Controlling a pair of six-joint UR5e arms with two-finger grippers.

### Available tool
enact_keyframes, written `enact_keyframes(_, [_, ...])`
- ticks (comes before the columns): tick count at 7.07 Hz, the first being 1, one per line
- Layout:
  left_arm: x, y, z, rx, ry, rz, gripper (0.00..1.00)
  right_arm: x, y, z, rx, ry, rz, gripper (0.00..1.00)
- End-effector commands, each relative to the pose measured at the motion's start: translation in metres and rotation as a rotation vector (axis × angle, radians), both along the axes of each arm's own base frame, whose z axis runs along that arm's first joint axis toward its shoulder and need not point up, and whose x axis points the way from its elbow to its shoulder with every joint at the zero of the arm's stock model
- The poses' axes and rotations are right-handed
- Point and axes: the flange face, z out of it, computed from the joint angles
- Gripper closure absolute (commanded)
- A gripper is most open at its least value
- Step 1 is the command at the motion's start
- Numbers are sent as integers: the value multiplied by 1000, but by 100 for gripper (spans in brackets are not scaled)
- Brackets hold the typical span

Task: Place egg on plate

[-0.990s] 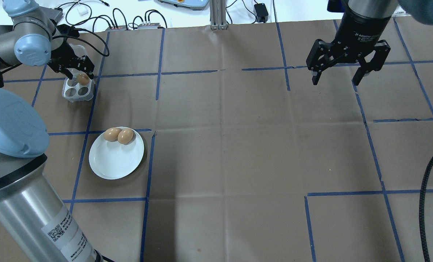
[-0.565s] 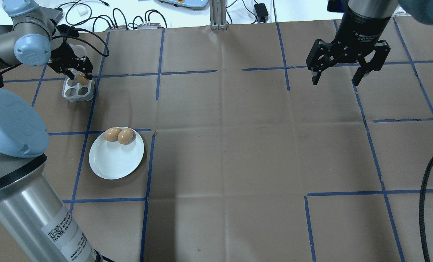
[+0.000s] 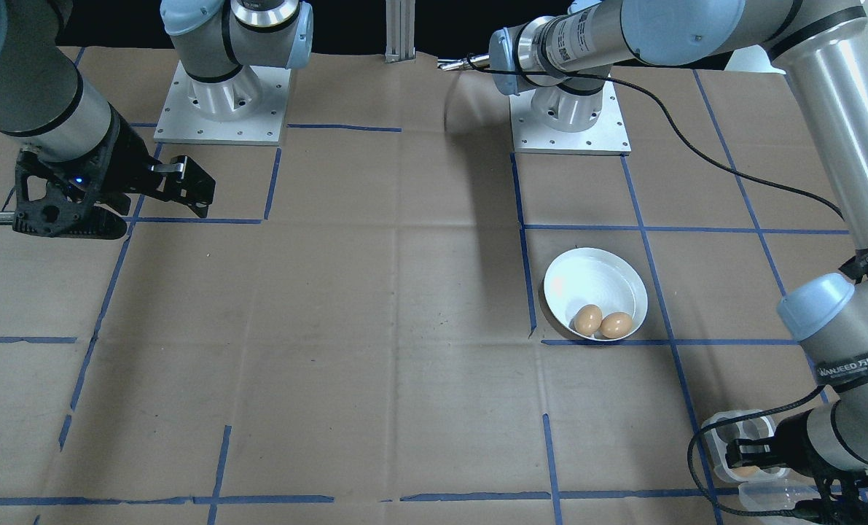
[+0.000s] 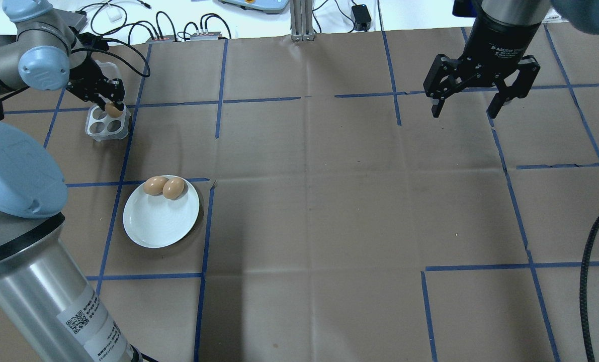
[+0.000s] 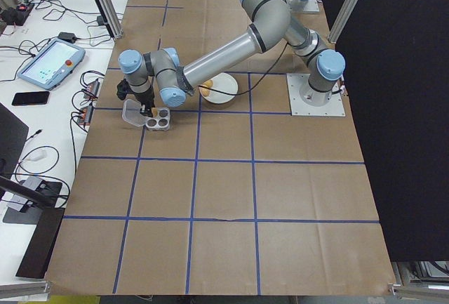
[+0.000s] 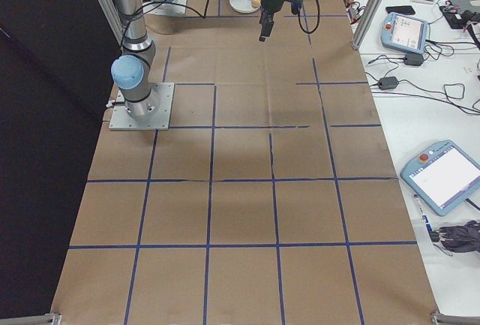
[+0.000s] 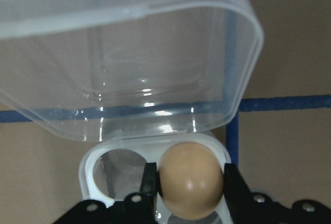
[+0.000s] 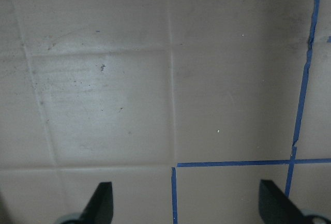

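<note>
1. A desk (image 4: 329,201) covered in brown paper with blue tape grid lines carries a round white plate (image 4: 158,226) on the robot's left side.
2. Two brown eggs (image 4: 164,187) lie touching each other on the plate, at its far rim as seen from over the robot's shoulders.
3. Beyond the plate, well apart from it, sits a white four-cup egg tray (image 4: 103,125) with its clear lid (image 7: 124,53) hinged open.
4. The left end effector (image 4: 109,106) is down at the tray – its black fingers (image 7: 232,182) press against both sides of a brown egg (image 7: 191,180), which sits at the far right cup of the tray.
5. The other three cups in the tray show no egg.
6. The right end effector (image 4: 467,105) hangs over bare paper on the far right of the desk – its fingers spread wide, holding nothing.
</note>
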Motion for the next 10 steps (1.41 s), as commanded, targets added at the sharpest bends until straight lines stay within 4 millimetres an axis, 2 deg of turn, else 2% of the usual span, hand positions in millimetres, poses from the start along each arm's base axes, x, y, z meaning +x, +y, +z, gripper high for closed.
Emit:
enact_keyframes(1, [-2,1,12,-5,-2,-1,79,0,0,0,0,0,0,0])
enact_keyframes(2, [-3,5,30,-6,-4,0,79,0,0,0,0,0,0,0])
enact_keyframes(3, [-6,17,66,2,-4,2,80,0,0,0,0,0,0,0])
enact_keyframes(4, [-13,34,100,13,0,3,82,0,0,0,0,0,0,0])
enact_keyframes(5, [-21,51,126,35,8,12,83,0,0,0,0,0,0,0])
enact_keyframes(6, [-37,74,139,52,14,55,85,0,0,0,0,0,0,0])
enact_keyframes(7, [-51,104,139,76,24,95,85,0,0,0,0,0,0,0])
enact_keyframes(8, [-77,139,140,97,33,116,85,0,0,0,0,0,0,0])
enact_keyframes(9, [-121,174,131,130,31,114,85,0,0,0,0,0,0,0])
enact_keyframes(10, [-152,203,113,169,34,113,85,0,0,0,0,0,0,0])
